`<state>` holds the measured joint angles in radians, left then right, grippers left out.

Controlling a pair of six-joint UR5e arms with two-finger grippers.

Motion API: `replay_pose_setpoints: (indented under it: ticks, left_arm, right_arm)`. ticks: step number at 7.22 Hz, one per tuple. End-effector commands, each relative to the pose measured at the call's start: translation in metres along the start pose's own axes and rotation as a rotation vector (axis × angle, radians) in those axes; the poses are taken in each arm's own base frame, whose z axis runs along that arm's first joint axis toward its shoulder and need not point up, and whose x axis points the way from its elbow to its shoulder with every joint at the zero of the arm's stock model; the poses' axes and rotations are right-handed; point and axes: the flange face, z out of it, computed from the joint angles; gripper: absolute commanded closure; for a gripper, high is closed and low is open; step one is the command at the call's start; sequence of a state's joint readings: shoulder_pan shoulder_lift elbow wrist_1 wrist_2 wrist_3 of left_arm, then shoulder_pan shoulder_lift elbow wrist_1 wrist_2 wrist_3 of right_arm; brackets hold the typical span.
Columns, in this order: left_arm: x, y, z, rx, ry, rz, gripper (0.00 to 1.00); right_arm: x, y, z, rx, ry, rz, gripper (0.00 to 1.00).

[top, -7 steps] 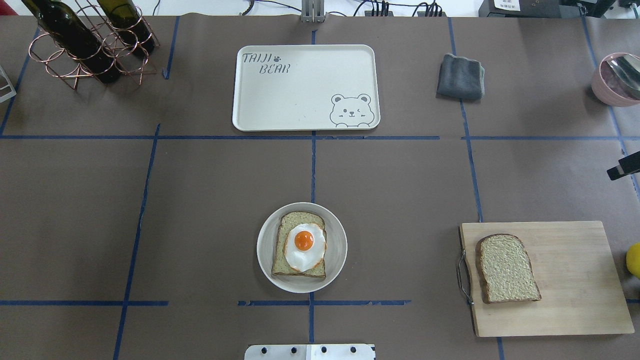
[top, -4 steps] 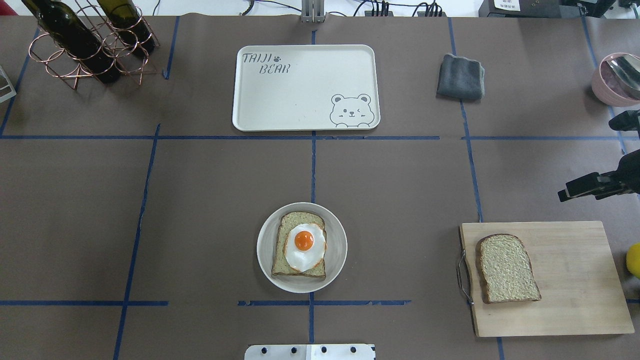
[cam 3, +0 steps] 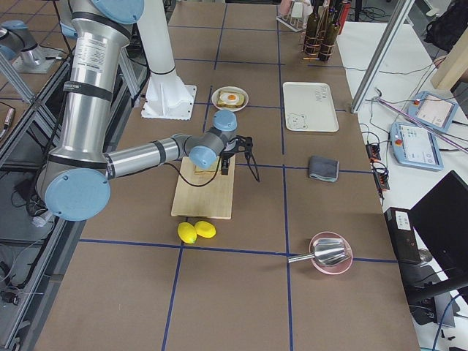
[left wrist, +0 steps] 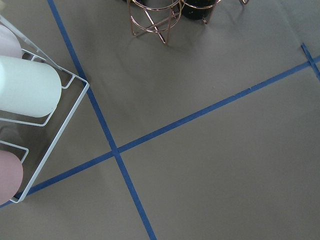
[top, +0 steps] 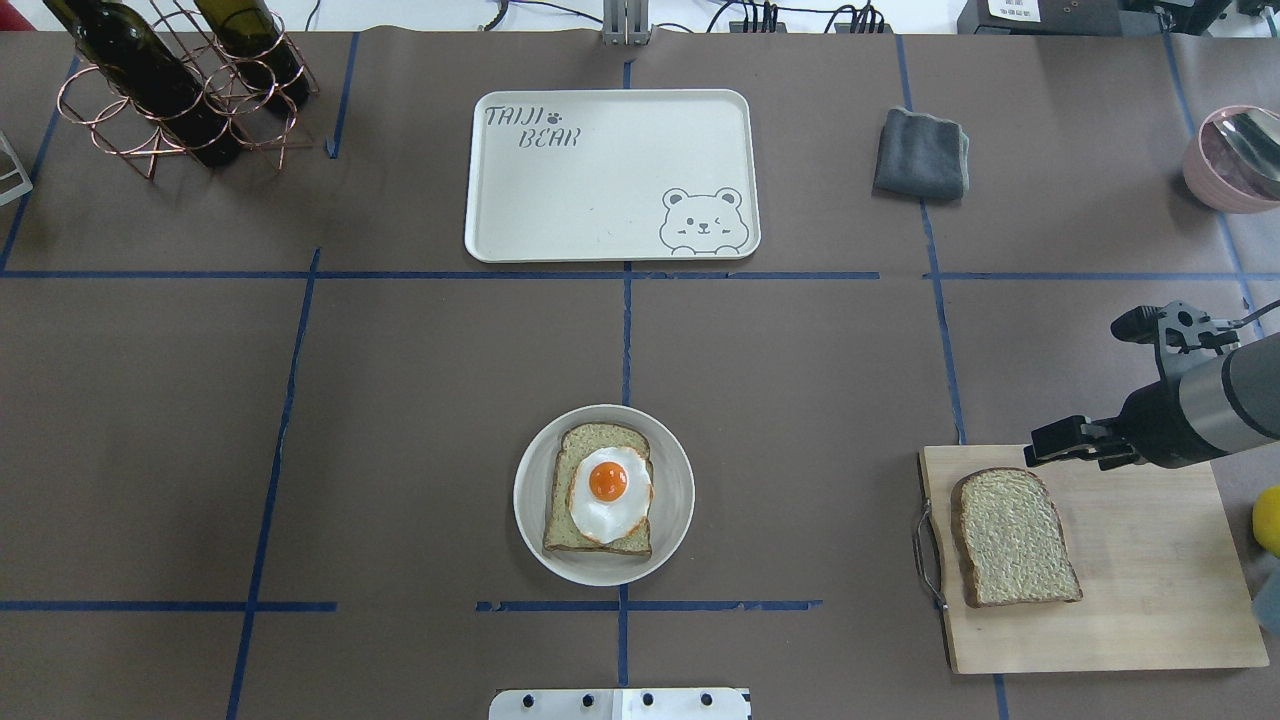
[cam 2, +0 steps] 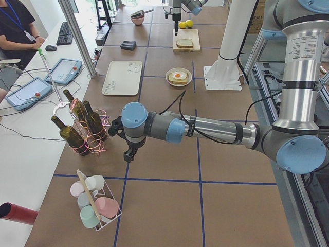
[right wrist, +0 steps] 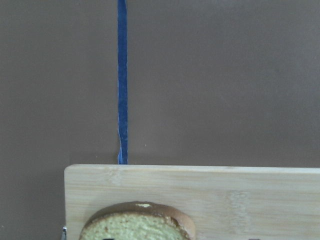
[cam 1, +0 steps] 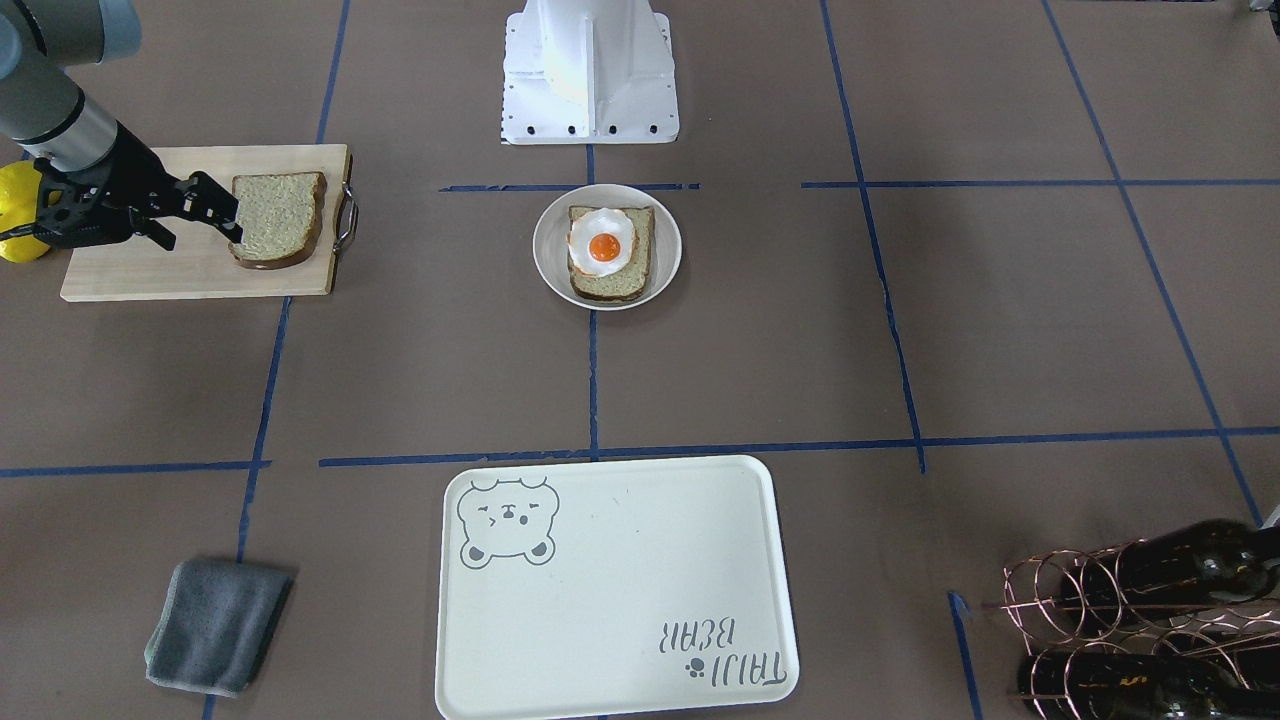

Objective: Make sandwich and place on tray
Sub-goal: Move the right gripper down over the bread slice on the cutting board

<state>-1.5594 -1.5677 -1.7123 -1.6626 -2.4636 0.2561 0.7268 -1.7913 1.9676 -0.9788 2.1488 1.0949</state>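
Note:
One bread slice [top: 1015,540] lies on the wooden cutting board [top: 1150,610]. The other slice [top: 590,440] lies on a round white plate [top: 530,500] with the fried egg [top: 608,495] on top. The cream tray [top: 600,190] with the bear drawing holds nothing. My right gripper [top: 1062,443] is open and hovers over the board's far edge, just beyond the loose slice; it also shows in the front-facing view [cam 1: 215,208]. The right wrist view shows that slice's crust [right wrist: 137,225]. My left gripper [cam 2: 128,154] hangs far off beside the bottle rack; I cannot tell if it is open.
A grey cloth [top: 920,152] lies right of the tray. A copper rack with wine bottles [top: 170,90] stands at the far left. A pink bowl [top: 1230,160] and lemons [top: 1268,520] sit at the right edge. A wire rack of cups [left wrist: 30,95] is by the left gripper.
My right arm has come in from the right edge, moving leftward and nearer, from over bare table to over the cutting board's far edge. Bread, egg and tray have not moved.

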Motion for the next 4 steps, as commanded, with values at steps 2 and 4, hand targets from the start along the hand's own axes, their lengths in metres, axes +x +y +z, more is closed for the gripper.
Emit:
replay_pose_setpoints:
  ticks: [2, 4]
  left_arm:
    - [0.001, 0.000, 0.000, 0.001, 0.000, 0.001, 0.00]
    - [0.002, 0.000, -0.001, 0.003, -0.001, 0.005, 0.00]
  right_arm:
    - [-0.008, 0.026, 0.024, -0.043, 0.008, 0.032, 0.12]
    - [-0.004, 0.034, 0.033, -0.060, 0.019, 0.026, 0.22]
